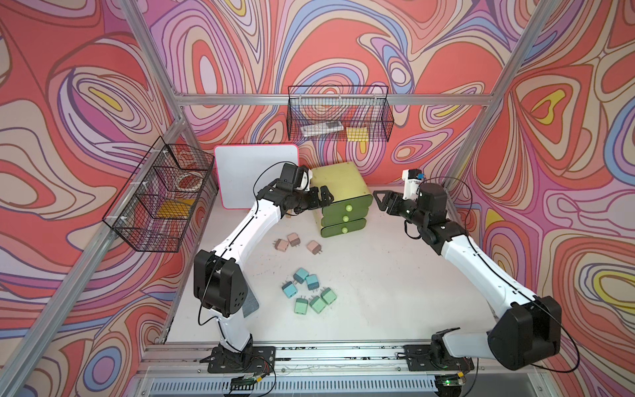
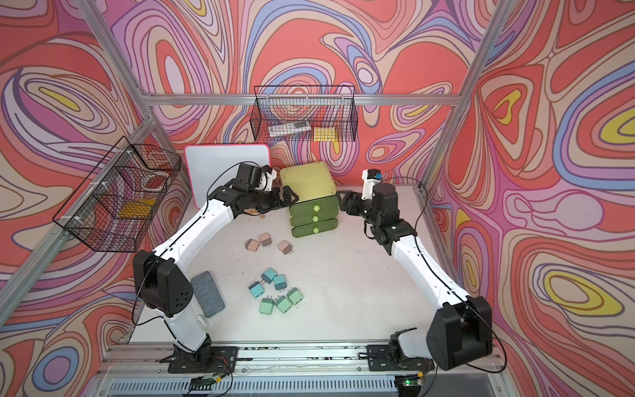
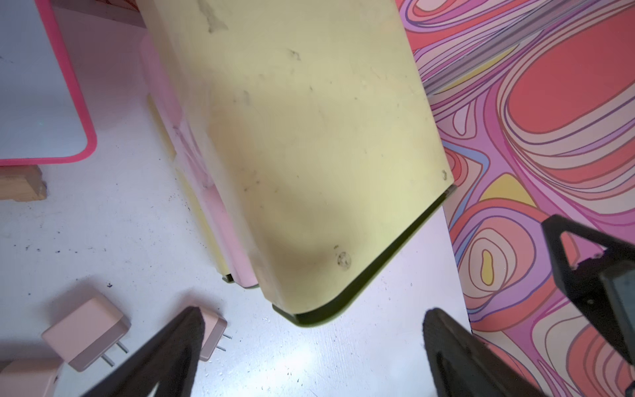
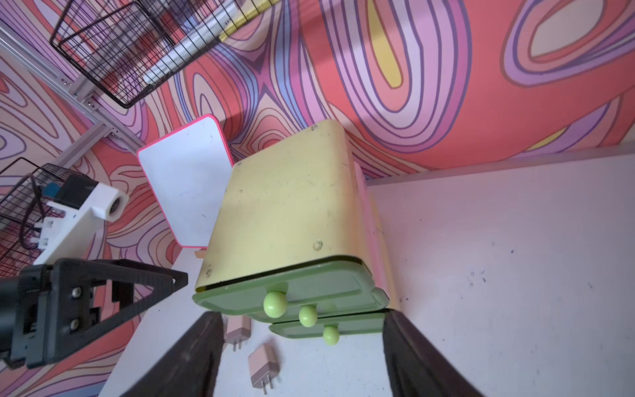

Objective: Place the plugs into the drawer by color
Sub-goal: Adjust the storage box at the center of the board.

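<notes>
Drawer (image 1: 340,185), all nine plugs (image 1: 301,275) outside it

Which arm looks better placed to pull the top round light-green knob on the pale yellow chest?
Probably the right: its open right gripper frames the knob in its wrist view, while the left gripper faces only the chest's top.

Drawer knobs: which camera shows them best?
The right wrist view: all three knobs appear close and large. Both top views show them small. The left wrist view shows the drawer and its yellow top, no knobs.
</notes>
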